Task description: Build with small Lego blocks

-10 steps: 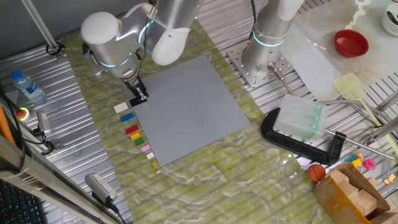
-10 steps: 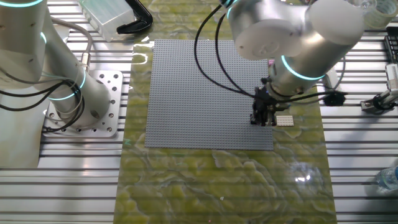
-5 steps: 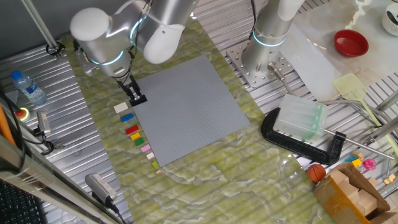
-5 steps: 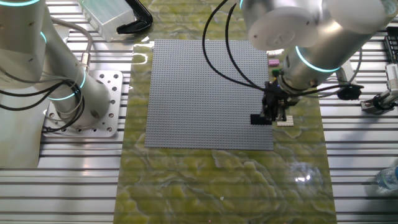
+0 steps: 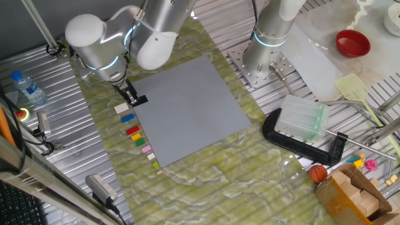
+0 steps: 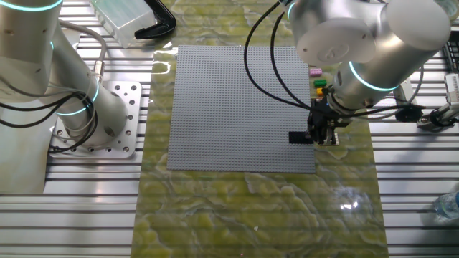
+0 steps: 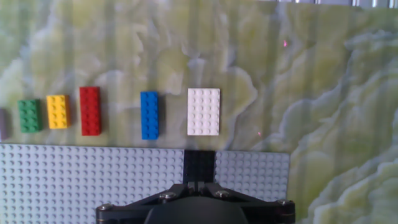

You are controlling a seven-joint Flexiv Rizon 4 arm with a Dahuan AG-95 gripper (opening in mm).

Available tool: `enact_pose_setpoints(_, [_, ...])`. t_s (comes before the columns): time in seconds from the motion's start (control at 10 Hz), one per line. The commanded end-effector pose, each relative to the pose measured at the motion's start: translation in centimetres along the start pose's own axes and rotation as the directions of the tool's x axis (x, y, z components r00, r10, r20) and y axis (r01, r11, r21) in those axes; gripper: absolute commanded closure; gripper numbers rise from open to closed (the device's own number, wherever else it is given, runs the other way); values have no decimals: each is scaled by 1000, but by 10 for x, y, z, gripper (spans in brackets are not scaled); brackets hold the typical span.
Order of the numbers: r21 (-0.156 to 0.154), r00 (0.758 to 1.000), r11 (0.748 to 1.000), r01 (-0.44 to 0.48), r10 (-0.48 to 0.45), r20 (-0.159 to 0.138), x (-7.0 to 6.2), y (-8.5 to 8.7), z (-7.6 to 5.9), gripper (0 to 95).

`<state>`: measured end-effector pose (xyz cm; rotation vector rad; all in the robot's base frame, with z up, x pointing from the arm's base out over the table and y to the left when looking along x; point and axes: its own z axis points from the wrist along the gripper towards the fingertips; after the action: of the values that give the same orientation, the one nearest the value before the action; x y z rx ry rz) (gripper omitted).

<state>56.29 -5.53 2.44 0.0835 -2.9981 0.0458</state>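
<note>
Table [image 5: 206, 181]: covered by a green-yellow marbled mat; ribbed metal surface showed on either side of it.
Baseplate [image 5: 187, 109]: large flat grey studded square lying on the mat; most of its studded face was bare.
Arm [image 5: 119, 37]: silver, rounded housings with a lit cyan ring, reaching down over the baseplate's edge next to the brick row.
Gripper [image 6: 320, 133]: black, poised at the baseplate edge, just above the black block. The hand view showed the gripper body and the fingertips. The fingers were together; whether they touched the block could not be told.
Black block [image 6: 298, 137]: small rectangular brick sitting on the baseplate right at its edge, in line with the cream-white brick.
Cream-white block [image 7: 204, 111]: widest brick, studded, flat on the mat just beside the baseplate edge, apart from it.
Red block [image 7: 89, 111]: long, narrow, on the mat.
Blue block [image 7: 149, 115]: long, narrow, between red and cream-white, touching neither.
Yellow block [image 7: 57, 111]: short, beside the red.
Green block [image 7: 29, 116]: short, beside the yellow.
Row spacing: bricks lay parallel, each separate, in a line along the baseplate edge.
</note>
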Motion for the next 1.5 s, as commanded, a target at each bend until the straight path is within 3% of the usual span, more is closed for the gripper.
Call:
enact_pose_setpoints(0.1, [-3, 1000, 1000, 3, -3, -4, -3, 0, 4, 950])
enact_pose_setpoints(0.7, [-15, 1000, 1000, 2, -2, -4, -9, -3, 16, 950])
enact_pose_setpoints(1.0, [-16, 1000, 1000, -10, 10, -11, -9, -2, 15, 950])
enact_pose_setpoints(1.1, [-14, 1000, 1000, -10, 10, -13, -8, -2, 12, 950])
enact_pose_setpoints(1.4, [-11, 1000, 1000, -14, 13, -26, -12, -8, -21, 950])
enact_pose_setpoints(1.5, [-14, 1000, 1000, -11, 11, -25, -13, -10, -25, 950])
